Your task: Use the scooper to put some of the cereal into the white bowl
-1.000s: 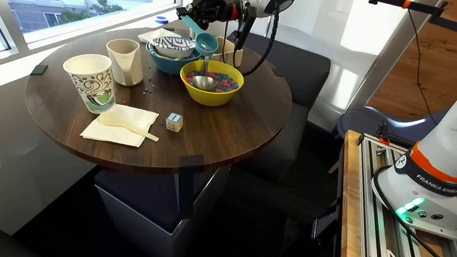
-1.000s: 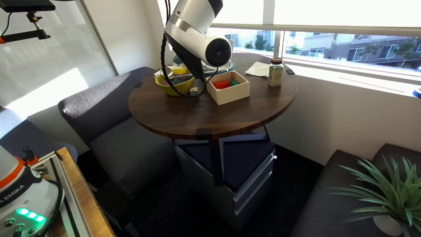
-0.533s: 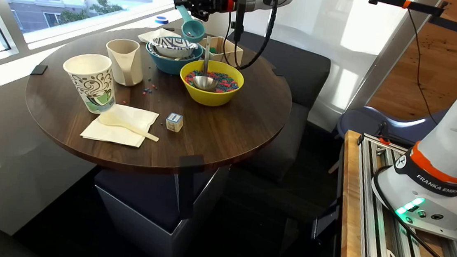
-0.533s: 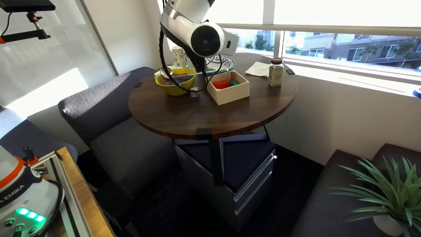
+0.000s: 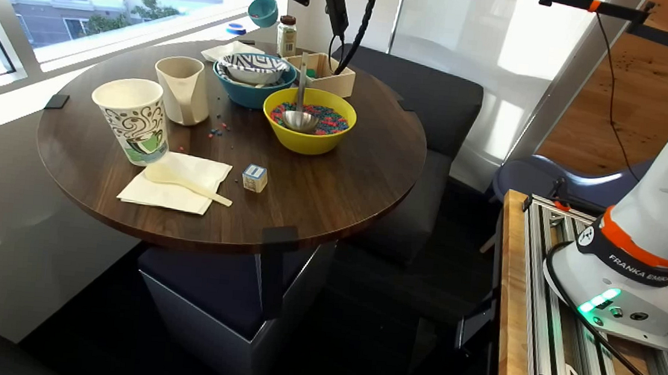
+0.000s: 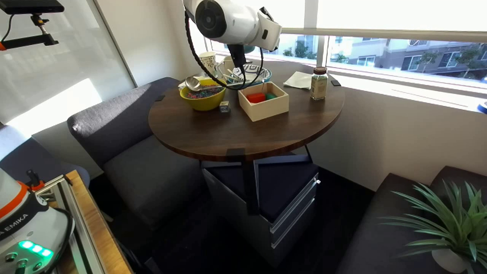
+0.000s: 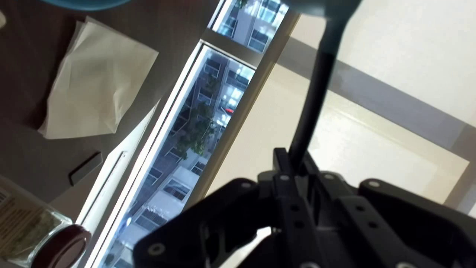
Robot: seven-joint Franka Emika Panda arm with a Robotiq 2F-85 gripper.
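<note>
My gripper [image 7: 293,160] is shut on the black-looking handle end of the teal scooper [image 7: 318,89]. In an exterior view the scooper's cup [image 5: 263,12] hangs in the air behind the bowls, near the window, with a few reddish specks in it. In an exterior view the cup is mostly hidden behind the arm. The white bowl [image 5: 253,69] with dark pattern sits in a teal bowl [image 5: 250,95], below and apart from the scooper. The cereal [image 5: 329,120], small pink and dark teal bits, fills the yellow bowl [image 5: 307,144], where a metal ladle [image 5: 299,121] rests.
A wooden box [image 6: 266,111] and a capped jar [image 6: 319,85] stand near the bowls. A beige pitcher [image 5: 191,93], a paper cup [image 5: 134,122], a spoon on napkins [image 5: 185,165] and a letter block [image 5: 255,179] are on the table. Loose bits lie by the pitcher.
My gripper has risen and moved up in an exterior view, carrying the scooper from above the yellow bowl to behind the bowls. The bowls have not moved.
</note>
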